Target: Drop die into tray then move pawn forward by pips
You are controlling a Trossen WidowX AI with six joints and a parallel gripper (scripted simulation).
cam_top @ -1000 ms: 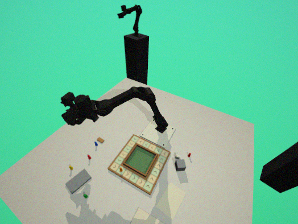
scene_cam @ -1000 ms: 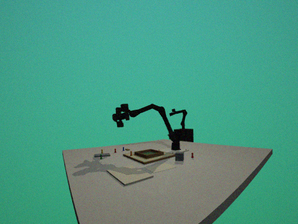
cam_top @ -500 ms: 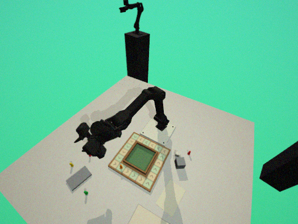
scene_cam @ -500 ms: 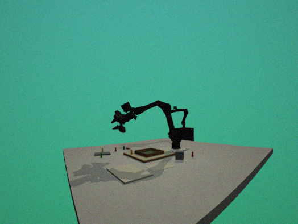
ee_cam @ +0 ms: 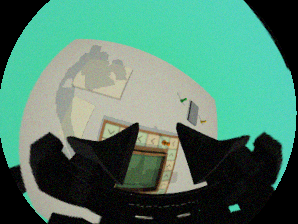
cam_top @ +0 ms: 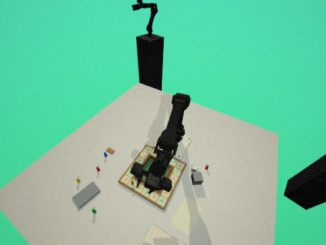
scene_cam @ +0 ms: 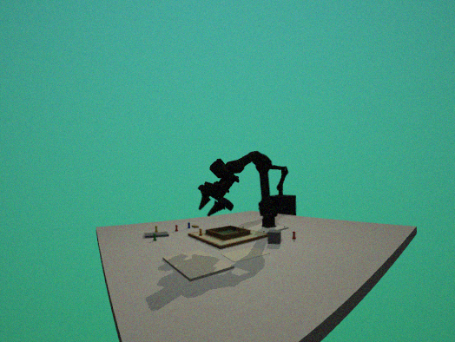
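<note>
My gripper (cam_top: 144,189) (scene_cam: 204,212) (ee_cam: 157,125) is partly open and empty, high above the board (cam_top: 162,201) (scene_cam: 220,246) (ee_cam: 111,131). The orange pawn (cam_top: 132,182) (scene_cam: 201,232) (ee_cam: 166,143) stands on a ring square near one corner of the board. The dice tray (cam_top: 149,165) (scene_cam: 217,235) (ee_cam: 144,172) has a green floor, partly hidden by my arm in the top view; no die shows in its visible part. A small pale thing (cam_top: 194,167), which looks like the die, lies on the table right behind the grey block. Its pips cannot be read.
The grey block (cam_top: 196,178) (scene_cam: 273,237) and a red pin (cam_top: 206,167) (scene_cam: 293,235) are right of the board. Left are a flat grey slab (cam_top: 86,195) (ee_cam: 192,113), several coloured pins and a small brown piece (cam_top: 110,150). Pale flat sheets lie in front.
</note>
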